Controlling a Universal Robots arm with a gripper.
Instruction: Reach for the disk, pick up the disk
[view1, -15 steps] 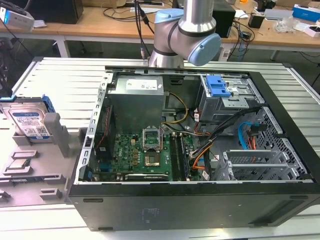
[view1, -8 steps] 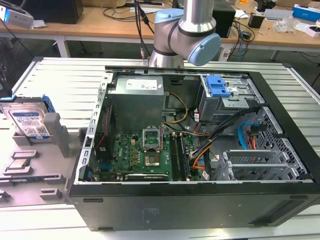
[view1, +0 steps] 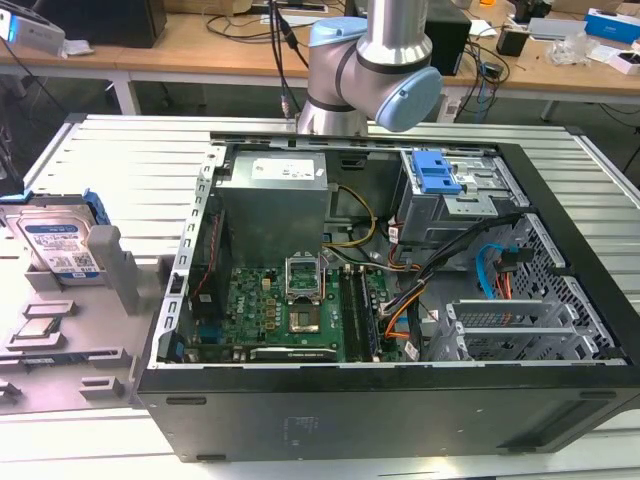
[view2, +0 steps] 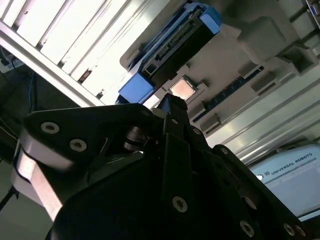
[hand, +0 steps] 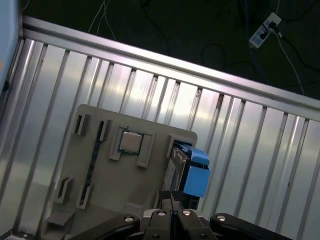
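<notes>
The disk (view1: 62, 245) rests in a grey tray (view1: 100, 310) on a slatted metal table (view1: 130, 150)

The disk (view1: 45, 222), standing in the grey tray (view1: 60, 350) at the exterior view's left, carries a white-and-blue label (view1: 63, 252) with what seem to be barcodes and lines of fine print; none of it can be made out. Inside the computer case (view1: 350, 410), the power supply (view1: 270, 205) bears a white sticker (view1: 288, 171) with dark print, likewise unreadable. In the second wrist view, a pale panel (view2: 287, 180) shows one line of dark capital lettering beside a small logo, a maker's mark. No numbers or signs can be read elsewhere.
</notes>
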